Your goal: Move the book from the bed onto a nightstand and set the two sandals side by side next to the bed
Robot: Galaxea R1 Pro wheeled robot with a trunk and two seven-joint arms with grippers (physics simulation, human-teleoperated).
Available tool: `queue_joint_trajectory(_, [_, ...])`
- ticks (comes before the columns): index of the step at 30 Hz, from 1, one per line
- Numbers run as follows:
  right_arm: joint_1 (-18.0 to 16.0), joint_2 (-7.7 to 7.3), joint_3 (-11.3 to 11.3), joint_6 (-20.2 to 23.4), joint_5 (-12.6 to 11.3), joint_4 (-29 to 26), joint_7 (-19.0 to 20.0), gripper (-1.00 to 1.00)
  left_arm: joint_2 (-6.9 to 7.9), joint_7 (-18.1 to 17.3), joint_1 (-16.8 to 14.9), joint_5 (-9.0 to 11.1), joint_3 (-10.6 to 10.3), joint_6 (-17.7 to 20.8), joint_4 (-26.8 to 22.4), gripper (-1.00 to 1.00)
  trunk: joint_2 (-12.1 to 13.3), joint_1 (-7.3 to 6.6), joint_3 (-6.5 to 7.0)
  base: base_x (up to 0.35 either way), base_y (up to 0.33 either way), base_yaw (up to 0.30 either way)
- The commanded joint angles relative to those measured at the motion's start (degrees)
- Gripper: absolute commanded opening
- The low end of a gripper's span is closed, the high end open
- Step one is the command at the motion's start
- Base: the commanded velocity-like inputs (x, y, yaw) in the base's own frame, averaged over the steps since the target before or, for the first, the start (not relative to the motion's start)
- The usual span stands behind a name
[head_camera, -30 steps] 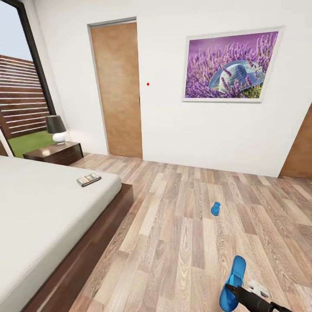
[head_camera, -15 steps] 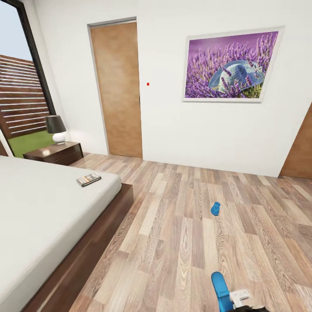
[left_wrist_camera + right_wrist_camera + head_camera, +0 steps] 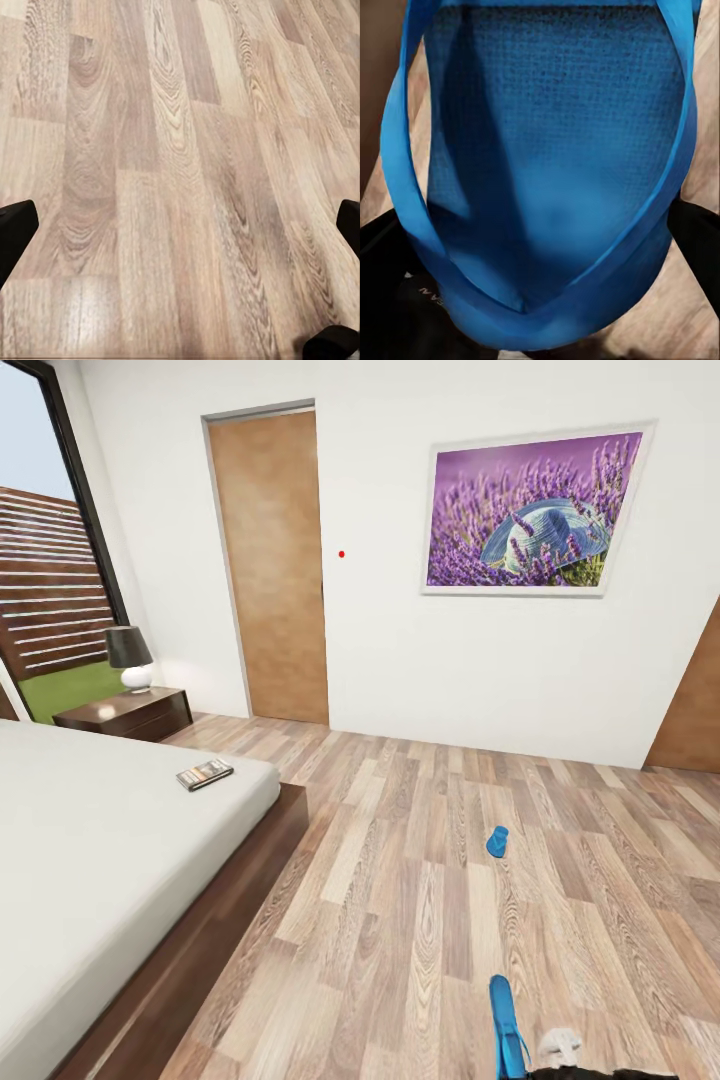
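Turned edge-on since before, one sandal [image 3: 508,1028] sits clamped between right fingers [image 3: 694,229].

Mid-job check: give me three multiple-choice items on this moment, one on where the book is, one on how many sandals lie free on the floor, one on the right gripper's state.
1. Where is the book?
A. on the bed
B. on the nightstand
C. on the floor

2. How many sandals lie free on the floor?
A. none
B. one
C. two

3. What is the right gripper doing?
A. open over bare floor
B. gripping the book
C. gripping a sandal

Key: 1 A, the book lies on the bed near its corner. 2 B, one sandal lies alone on the planks. 3 C, the right gripper has the other sandal between its fingers, raised on edge in the head view.
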Motion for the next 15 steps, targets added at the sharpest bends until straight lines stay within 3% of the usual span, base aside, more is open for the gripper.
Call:
queue_joint_trajectory(1, [-0.1,-0.30,0.7,-0.6,-1.8,0.2,1.0,-1.00,-0.01,-0.3,0.0,0.1,0.2,0.0,0.3,1.00,0.0,0.00,-0.05,0.000,0.000,0.000])
queue_joint_trajectory(4, [-0.1,-0.71,0.7,-1.6,-4.4,0.2,1.9,-1.00,-0.05,-0.3,0.0,0.1,0.2,0.0,1.0,1.00,0.4,-0.22,0.13,0.000,0.000,0.000])
queue_joint_trajectory(15, [-0.1,-0.85,0.7,-2.0,-5.5,0.2,2.3,-1.00,-0.08,-0.3,0.0,0.1,0.1,0.0,1.3,1.00,4.8,-2.64,2.11,0.000,0.000,0.000])
